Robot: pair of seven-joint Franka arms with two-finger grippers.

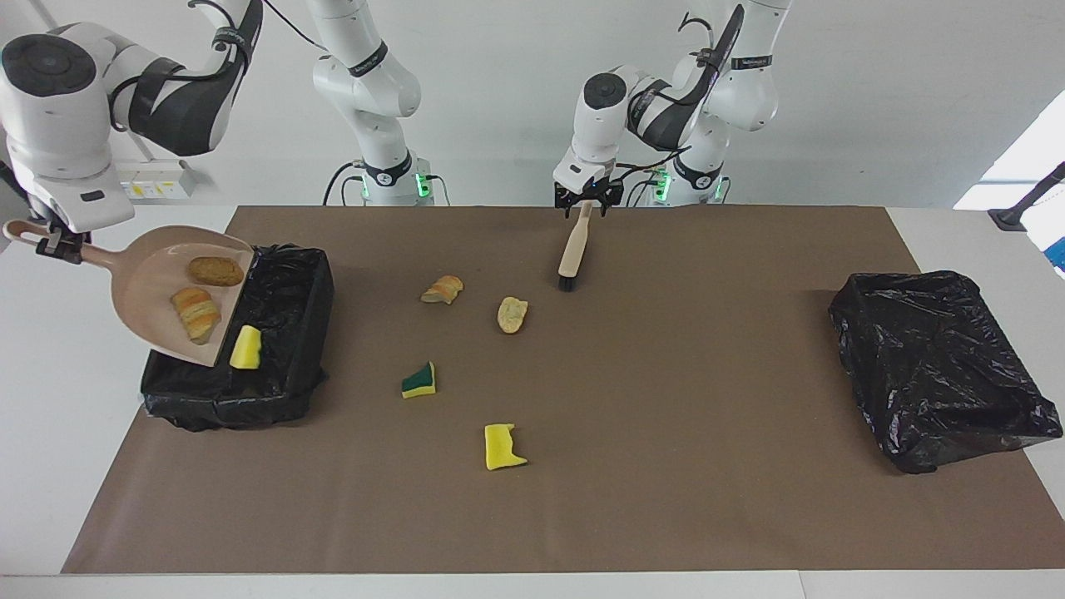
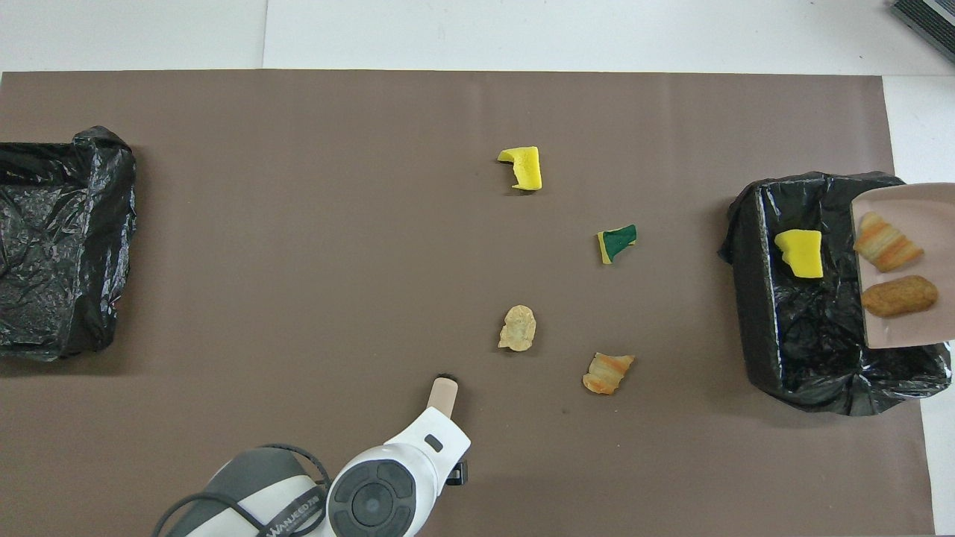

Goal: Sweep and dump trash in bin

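While right end effector [image 1: 53,243] clamps the tilted dustpan [image 1: 150,274] over the bin [image 1: 316,287], yellow sponge bit [image 1: 245,348] is in it. Left end effector [image 1: 587,200] at brush [image 1: 571,258] handle; can't tell its grip.

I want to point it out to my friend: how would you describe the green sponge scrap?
Start at the black-lined bin under the tilted dustpan. Four scraps lie on the brown mat beside it; the green-and-yellow sponge wedge is nearest the bin and the only one with green.

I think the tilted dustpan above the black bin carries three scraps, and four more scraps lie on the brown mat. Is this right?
No: the dustpan holds two, a brown chunk and a striped chunk; the yellow sponge bit lies in the bin, as the facing view shows. The rest holds.
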